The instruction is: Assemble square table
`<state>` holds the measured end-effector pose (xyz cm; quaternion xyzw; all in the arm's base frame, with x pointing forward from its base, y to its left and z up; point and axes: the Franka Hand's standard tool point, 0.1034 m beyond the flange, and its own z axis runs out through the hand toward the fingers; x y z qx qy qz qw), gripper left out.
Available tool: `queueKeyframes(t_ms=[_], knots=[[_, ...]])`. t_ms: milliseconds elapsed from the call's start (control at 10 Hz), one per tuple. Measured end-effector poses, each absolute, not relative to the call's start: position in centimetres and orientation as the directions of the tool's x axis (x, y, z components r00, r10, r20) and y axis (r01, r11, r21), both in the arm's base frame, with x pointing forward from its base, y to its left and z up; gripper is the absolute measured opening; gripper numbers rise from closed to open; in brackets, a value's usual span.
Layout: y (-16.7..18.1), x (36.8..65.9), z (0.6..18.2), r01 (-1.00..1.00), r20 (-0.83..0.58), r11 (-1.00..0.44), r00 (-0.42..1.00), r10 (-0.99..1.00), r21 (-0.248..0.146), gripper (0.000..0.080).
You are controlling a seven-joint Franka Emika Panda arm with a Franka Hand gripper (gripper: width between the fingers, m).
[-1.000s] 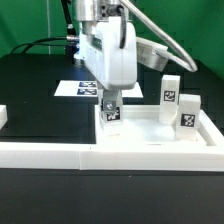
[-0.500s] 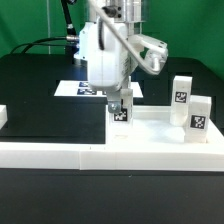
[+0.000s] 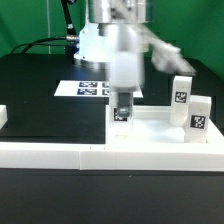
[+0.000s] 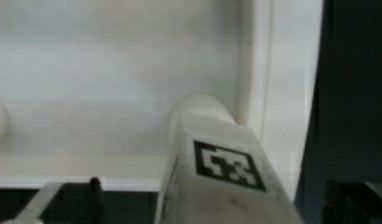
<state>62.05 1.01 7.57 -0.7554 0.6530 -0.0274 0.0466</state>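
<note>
My gripper (image 3: pixel 121 108) is open around a white leg block (image 3: pixel 121 114) with a black-and-white tag. The block stands upright at the near left corner of the white square slab (image 3: pixel 155 128). In the wrist view the tagged leg (image 4: pixel 223 165) stands between my dark fingers (image 4: pixel 78 198), over the slab's surface (image 4: pixel 117 80) near its edge. Two more tagged leg blocks (image 3: pixel 181 94) (image 3: pixel 198 118) stand at the slab's right side in the exterior view. A fourth leg is not in view.
A long low white rail fence (image 3: pixel 90 153) runs along the front. The marker board (image 3: pixel 85 88) lies on the black table behind my arm. A small white piece (image 3: pixel 3 117) sits at the far left edge.
My gripper moved to the exterior view's right with the leg block. The slab and the two standing legs also shifted right.
</note>
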Motion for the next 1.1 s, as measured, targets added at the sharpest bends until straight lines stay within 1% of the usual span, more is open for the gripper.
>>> queueKeyframes(t_ms=[100,200,400,500,600,700,800,1000,1100], knots=[[0.8,61.9,7.4,-0.982,-0.017,-0.156,0.159,-0.987,-0.104,0.0641],[0.7,61.9,7.4,-0.962,-0.004,-0.251,0.253,-0.967,-0.104,0.0641],[0.6,61.9,7.4,-0.920,0.010,-0.378,0.379,-0.925,-0.102,0.0648],[0.7,62.0,7.5,-0.877,0.023,-0.470,0.470,-0.882,-0.102,0.0649],[1.3,62.1,7.6,-0.764,0.066,-0.638,0.634,-0.770,-0.100,0.0649],[1.7,62.0,7.6,-0.649,0.094,-0.755,0.749,-0.656,-0.093,0.0649],[1.5,61.7,7.3,-0.548,0.106,-0.833,0.826,-0.554,-0.078,0.0649],[1.3,61.6,7.2,-0.458,0.123,-0.886,0.878,-0.463,-0.065,0.0649],[1.3,61.6,7.1,-0.433,0.125,-0.899,0.891,-0.437,-0.061,0.0526]])
